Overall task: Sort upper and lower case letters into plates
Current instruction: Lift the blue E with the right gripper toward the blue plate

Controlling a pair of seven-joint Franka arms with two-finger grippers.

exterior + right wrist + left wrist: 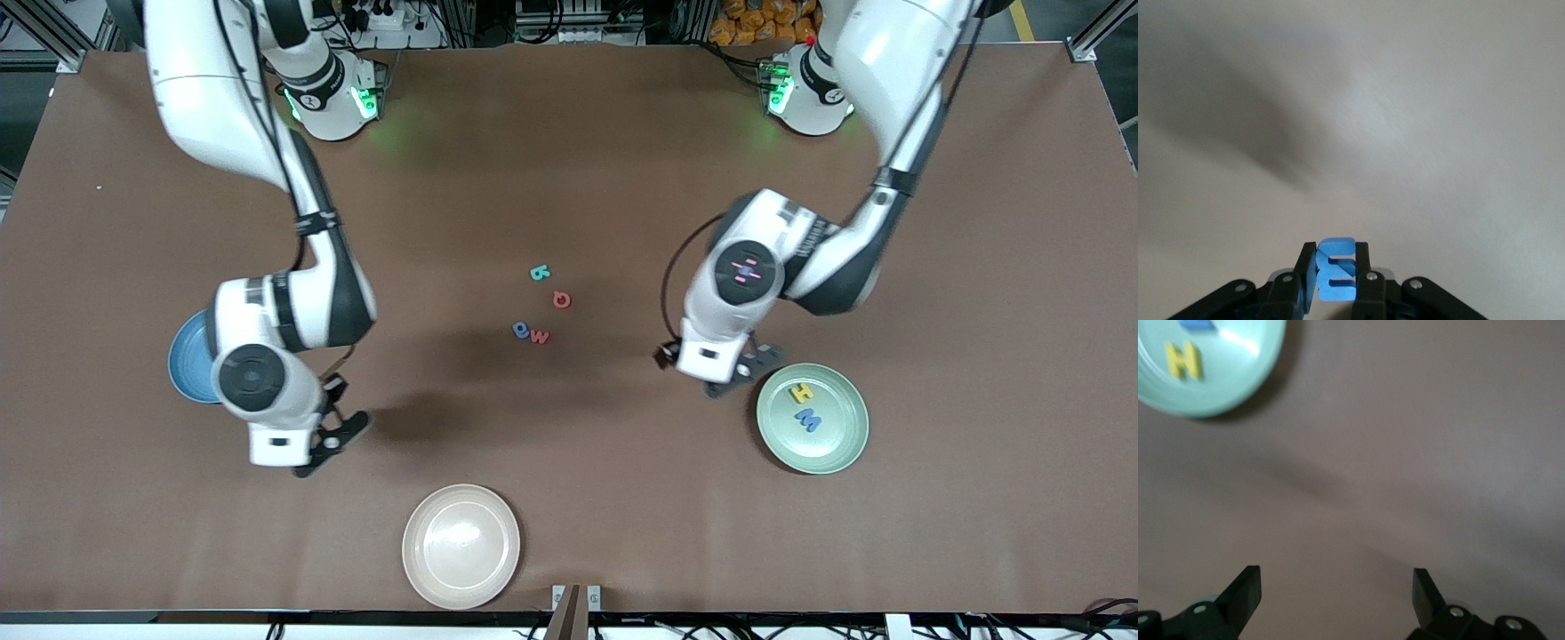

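Letters first: from the front view you can count 4 loose on the bench mid-table, a teal letter, a red letter, and a blue letter touching a second red letter. 2 more lie in the mint green plate at the left arm's end: a yellow H and, nearer the camera, a blue M. You also see 1 blue plate at the right arm's end, partly hidden by the right arm, and 1 beige plate nearest the camera. The left gripper hangs over bare bench just beside the green plate; the right gripper hangs over bare bench near the blue plate.

In the left wrist view your left gripper is spread wide, with nothing between its fingers.

In the right wrist view your right gripper pinches a blue E, held on edge with its long axis along the fingers.
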